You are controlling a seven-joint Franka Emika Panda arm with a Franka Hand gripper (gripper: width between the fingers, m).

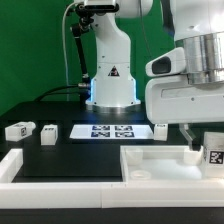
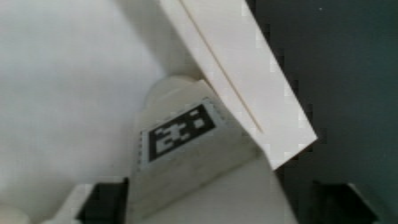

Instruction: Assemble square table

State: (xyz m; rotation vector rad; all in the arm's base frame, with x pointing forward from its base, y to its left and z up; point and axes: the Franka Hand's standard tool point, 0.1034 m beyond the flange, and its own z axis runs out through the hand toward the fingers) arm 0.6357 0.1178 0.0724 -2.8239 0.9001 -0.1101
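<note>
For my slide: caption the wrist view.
Short white tagged leg between the gripper's open dark fingers, beside the white plastic square top's raised rim.

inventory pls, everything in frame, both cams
table top: one, white, raised rim, near side at the exterior view's right.
legs: four, white, tagged. Two at the exterior view's left (second), one just past the marker board toward the exterior view's right, one at the gripper.
marker board: one, white with black tags, mid-table.
wall piece: white, near edge at the exterior view's left; count unclear.
table: one, black.
arm base: one, white, back centre.
gripper: one, dark fingers either side of that leg; grip unclear.
</note>
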